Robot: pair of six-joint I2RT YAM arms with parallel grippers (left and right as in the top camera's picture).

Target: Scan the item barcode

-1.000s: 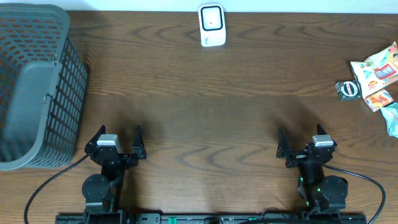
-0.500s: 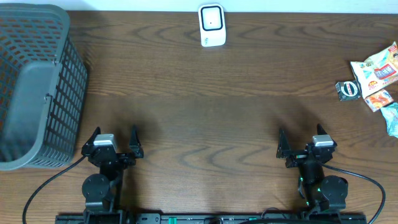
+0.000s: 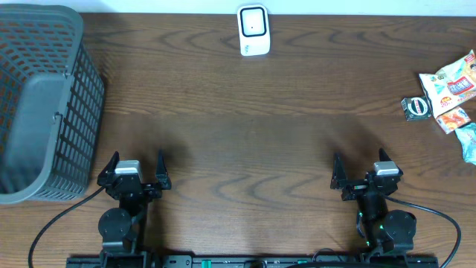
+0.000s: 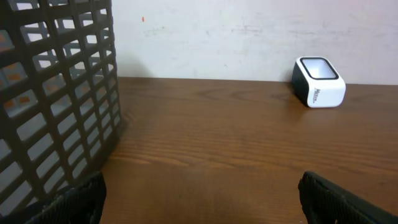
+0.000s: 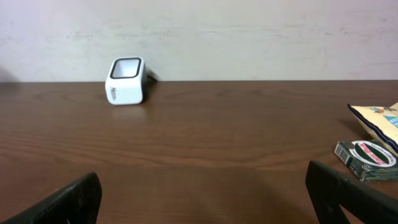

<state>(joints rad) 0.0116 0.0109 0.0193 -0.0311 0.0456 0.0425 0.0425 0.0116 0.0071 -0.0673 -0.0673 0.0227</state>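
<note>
1. The left hand (image 3: pixel 136 167) and the right hand (image 3: pixel 359 171) sit at the near edge of the desk (image 3: pixel 245 141), the fingers of each spread apart and holding nothing.
2. A grey basket (image 3: pixel 44 104) stands just beside the left hand.
3. Snack packets (image 3: pixel 450 89) and a small green box (image 3: pixel 416 108) lie at the right edge, well apart from the 2 hands.
4. The white scanner (image 3: pixel 253 30) stands at the far edge.

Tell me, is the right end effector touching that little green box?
Apart. The overhead view shows a wide gap between the right end effector and the green box.
</note>
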